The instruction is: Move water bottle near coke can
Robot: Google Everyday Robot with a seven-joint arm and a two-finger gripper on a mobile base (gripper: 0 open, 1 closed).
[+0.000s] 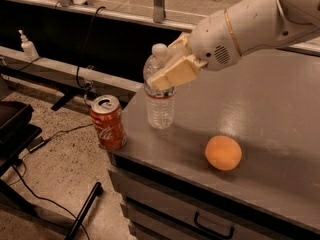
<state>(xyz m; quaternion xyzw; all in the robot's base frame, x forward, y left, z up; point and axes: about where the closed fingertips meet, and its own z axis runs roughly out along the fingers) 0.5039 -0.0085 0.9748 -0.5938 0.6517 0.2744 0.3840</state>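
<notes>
The water bottle is clear ribbed plastic with a white cap and stands upright near the left edge of the grey counter. My gripper is shut on the water bottle's upper part, its cream fingers wrapped around the shoulder below the cap. The coke can, red with white script and a silver top, stands upright at the counter's left front corner, a short way left of the bottle and apart from it.
A round orange fruit lies on the counter, right of the bottle. A small white pump bottle stands on a ledge at the far left. Cables and a black stand lie on the speckled floor. A drawer handle shows below the counter.
</notes>
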